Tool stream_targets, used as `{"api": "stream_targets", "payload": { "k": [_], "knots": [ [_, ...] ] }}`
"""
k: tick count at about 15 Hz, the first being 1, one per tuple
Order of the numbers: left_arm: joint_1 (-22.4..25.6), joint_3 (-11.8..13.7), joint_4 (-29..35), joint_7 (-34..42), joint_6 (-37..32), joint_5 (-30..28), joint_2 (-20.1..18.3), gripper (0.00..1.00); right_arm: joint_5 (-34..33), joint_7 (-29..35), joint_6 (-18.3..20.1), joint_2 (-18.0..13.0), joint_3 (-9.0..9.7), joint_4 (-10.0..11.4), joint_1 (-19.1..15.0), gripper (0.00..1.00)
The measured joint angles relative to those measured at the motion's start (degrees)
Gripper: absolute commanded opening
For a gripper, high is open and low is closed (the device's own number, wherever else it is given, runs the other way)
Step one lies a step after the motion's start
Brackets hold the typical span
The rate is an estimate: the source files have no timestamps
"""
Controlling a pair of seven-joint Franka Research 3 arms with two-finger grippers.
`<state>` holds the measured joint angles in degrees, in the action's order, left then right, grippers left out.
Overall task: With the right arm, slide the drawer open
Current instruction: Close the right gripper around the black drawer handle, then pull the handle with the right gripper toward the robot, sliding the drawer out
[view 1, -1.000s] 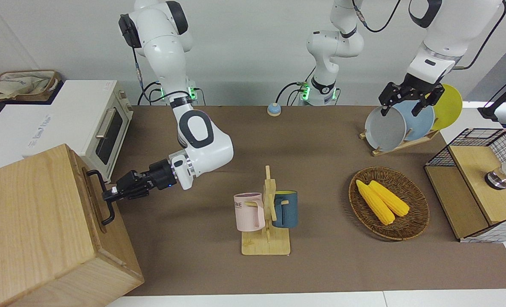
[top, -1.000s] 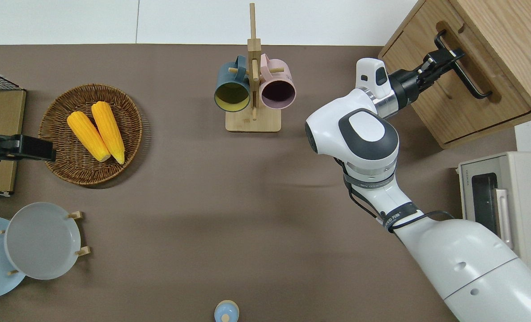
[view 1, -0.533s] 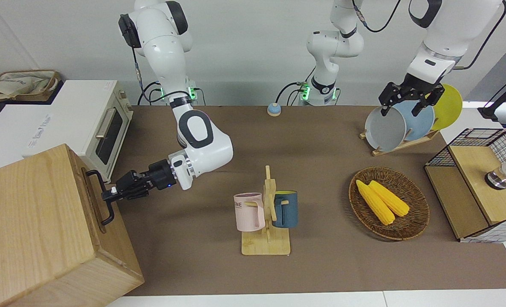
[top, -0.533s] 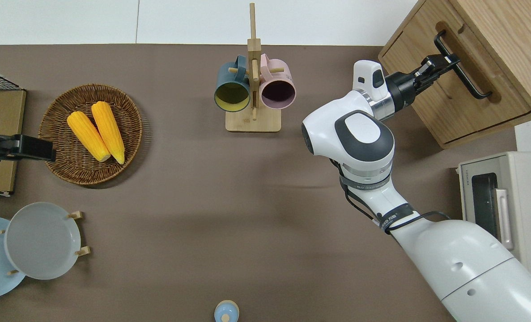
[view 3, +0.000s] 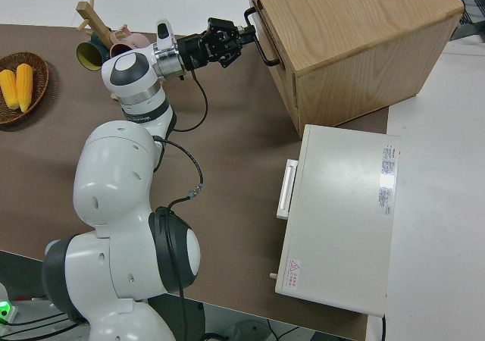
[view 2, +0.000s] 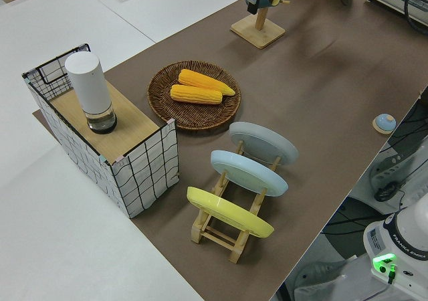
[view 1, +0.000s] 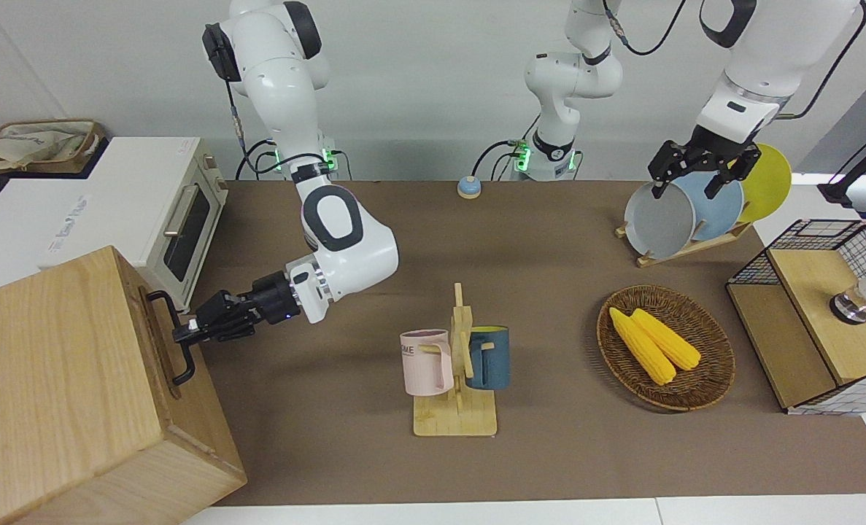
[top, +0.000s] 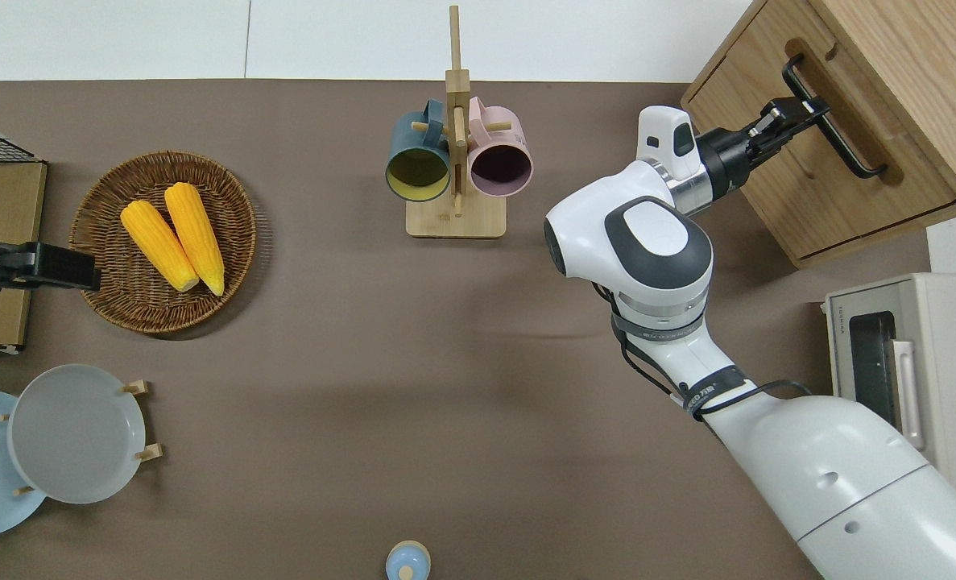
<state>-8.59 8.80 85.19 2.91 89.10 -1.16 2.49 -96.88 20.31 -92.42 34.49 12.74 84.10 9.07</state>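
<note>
The large light-wood cabinet (view 1: 53, 364) stands at the right arm's end of the table. Its drawer (top: 832, 193) has a black bar handle (top: 844, 149), which also shows in the front view (view 1: 184, 364) and the right side view (view 3: 264, 44). The drawer front sits about flush with the cabinet. My right gripper (top: 804, 113), with a blue light on its wrist, reaches sideways and meets the handle bar near its middle; it also shows in the front view (view 1: 183, 334) and the right side view (view 3: 244, 32). My left arm is parked, its gripper (view 1: 699, 179) open.
A white toaster oven (view 1: 177, 219) stands beside the cabinet, nearer to the robots. A mug rack (view 1: 456, 364) with two mugs stands mid-table. A basket of corn (view 1: 710, 364), a plate rack (view 1: 684, 219) and a wire-mesh box (view 1: 819, 321) are toward the left arm's end.
My right arm has stayed almost still at the handle. The handle and drawer front show no clear movement. The left arm has not moved.
</note>
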Motion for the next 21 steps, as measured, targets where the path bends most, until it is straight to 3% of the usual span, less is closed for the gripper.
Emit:
{"api": "stream_targets", "payload": {
  "k": [4,9,21],
  "knots": [
    [0.0,0.0,0.0,0.0,0.0,0.0,0.0,1.0,3.4,0.0,0.5,-0.1,0.74,-1.6,0.2,0.056],
    [0.0,0.0,0.0,0.0,0.0,0.0,0.0,1.0,4.7,0.6,4.3,-0.1,2.61,-1.7,1.4,0.056],
    [0.0,0.0,0.0,0.0,0.0,0.0,0.0,1.0,8.0,2.2,14.6,0.1,3.07,-1.1,11.0,0.056]
  ]
}}
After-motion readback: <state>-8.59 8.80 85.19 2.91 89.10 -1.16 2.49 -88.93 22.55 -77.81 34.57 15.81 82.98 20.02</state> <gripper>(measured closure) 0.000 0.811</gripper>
